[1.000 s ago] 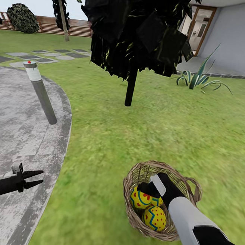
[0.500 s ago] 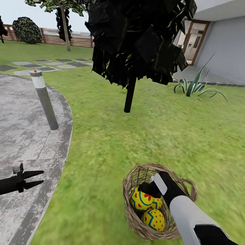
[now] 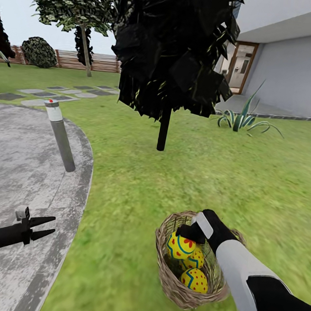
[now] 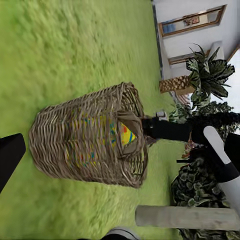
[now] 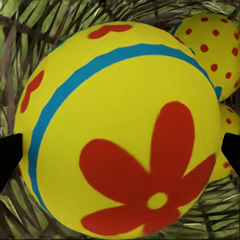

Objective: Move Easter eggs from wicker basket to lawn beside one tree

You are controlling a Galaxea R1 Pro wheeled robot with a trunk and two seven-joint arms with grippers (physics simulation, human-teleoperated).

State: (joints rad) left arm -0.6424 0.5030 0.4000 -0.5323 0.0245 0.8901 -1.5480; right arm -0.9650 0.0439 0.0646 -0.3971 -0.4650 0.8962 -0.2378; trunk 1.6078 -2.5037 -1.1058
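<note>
The wicker basket point(image 3: 172, 280) stands on the lawn point(image 3: 124, 181) at the lower right, and it is also side-on in the left wrist view point(image 4: 75, 150). My right gripper point(image 3: 186, 234) reaches into its mouth and is shut on the top Easter egg point(image 3: 180, 247), held at rim height. That egg point(image 5: 120, 125) sits between the dark fingertips point(image 5: 9, 155) in the right wrist view. A second egg point(image 3: 195, 261) and a third egg point(image 3: 195, 279) lie lower in the basket. My left gripper point(image 3: 49, 226) hangs open over the paving, far left of the basket. A grey-trunked tree point(image 3: 85, 51) stands far back left.
A black-leaved tree with a thin dark trunk point(image 3: 164, 128) stands on the grass ahead of the basket. A grey bollard point(image 3: 62, 137) leans at the edge of the paved area point(image 3: 21, 161). A spiky plant point(image 3: 244, 119) and the house wall point(image 3: 296, 78) are at the right.
My right gripper has lifted the top egg, and a third egg now shows under it. The view has tilted upward. The left arm has not moved.
</note>
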